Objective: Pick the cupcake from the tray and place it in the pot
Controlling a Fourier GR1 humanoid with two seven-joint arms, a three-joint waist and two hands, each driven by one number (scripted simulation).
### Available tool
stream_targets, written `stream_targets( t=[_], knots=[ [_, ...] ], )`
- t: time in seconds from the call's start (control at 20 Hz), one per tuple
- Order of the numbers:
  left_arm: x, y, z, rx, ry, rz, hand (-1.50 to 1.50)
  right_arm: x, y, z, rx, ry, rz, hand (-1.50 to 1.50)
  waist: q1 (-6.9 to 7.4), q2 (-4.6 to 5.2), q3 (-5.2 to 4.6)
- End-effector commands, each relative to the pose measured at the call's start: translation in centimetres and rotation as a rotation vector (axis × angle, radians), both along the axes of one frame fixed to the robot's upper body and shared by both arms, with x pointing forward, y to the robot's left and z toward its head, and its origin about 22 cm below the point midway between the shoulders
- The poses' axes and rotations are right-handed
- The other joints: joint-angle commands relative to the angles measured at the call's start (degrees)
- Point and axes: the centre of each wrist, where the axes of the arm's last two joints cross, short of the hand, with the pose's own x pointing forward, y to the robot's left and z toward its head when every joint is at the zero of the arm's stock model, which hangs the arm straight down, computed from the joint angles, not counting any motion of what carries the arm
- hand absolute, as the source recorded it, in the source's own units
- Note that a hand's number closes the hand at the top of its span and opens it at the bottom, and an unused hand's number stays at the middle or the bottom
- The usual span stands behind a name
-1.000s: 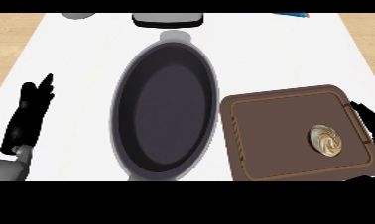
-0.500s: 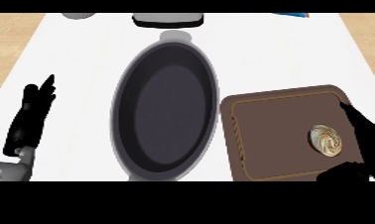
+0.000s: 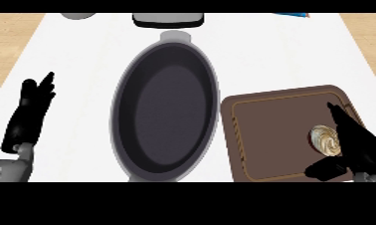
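The cupcake [image 3: 324, 138], pale with swirled frosting, sits on the right part of the brown tray [image 3: 272, 134] at the lower right. My right hand [image 3: 352, 142] reaches over the tray's right side, its straight fingers lying just right of the cupcake and its thumb [image 3: 325, 169] below it, so the cupcake lies between them. The fingers are not curled round it. The dark grey oval pot [image 3: 165, 112] stands at the middle of the counter, left of the tray, with nothing inside. My left hand [image 3: 29, 114] rests open at the left edge, fingers up.
A grey and black object [image 3: 167, 19] lies at the far edge behind the pot, with a grey round thing [image 3: 77, 16] to its left. A blue item [image 3: 292, 15] shows at the far right. Wooden floor borders the white counter on both sides.
My right hand has moved in from the lower right over the tray, up to the cupcake. The left hand has barely shifted. The cupcake, tray and pot stay in place.
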Motion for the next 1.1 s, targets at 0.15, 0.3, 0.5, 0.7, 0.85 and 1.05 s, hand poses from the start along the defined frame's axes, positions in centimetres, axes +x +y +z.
stream_targets(
  t=[0.15, 0.3, 0.5, 0.7, 0.85, 1.05],
  knots=[
    [0.0, -0.1, 0.1, -0.010, 0.013, 0.002, 0.00, 0.7, -2.4, -1.0, -0.021, 0.064, -0.039, -1.50, -0.07, -0.01, -0.01],
    [0.0, -0.5, 0.2, 0.005, -0.009, -0.001, 0.00, 0.9, -3.0, -2.3, 0.004, 0.094, -0.046, -1.50, -0.03, -0.01, 0.00],
    [-1.0, 0.6, -0.4, -0.005, -0.005, -0.004, 0.00, 1.1, -2.1, -3.5, 0.015, 0.095, -0.056, -1.50, 0.01, -0.02, -0.01],
    [0.2, -0.6, 0.1, 0.016, -0.004, 0.012, 0.00, 3.2, -2.0, -2.8, 0.042, 0.091, -0.050, -1.50, 0.01, 0.00, -0.01],
    [0.0, -0.4, 0.2, -0.003, 0.000, 0.004, 0.00, 2.6, -1.6, -2.7, 0.046, 0.093, -0.051, -1.50, -0.02, -0.01, -0.01],
    [-1.2, -1.0, 0.0, 0.003, -0.007, 0.001, 0.00, 2.5, -2.0, -5.2, 0.048, 0.097, -0.047, -1.50, 0.07, -0.02, 0.00]
  ],
)
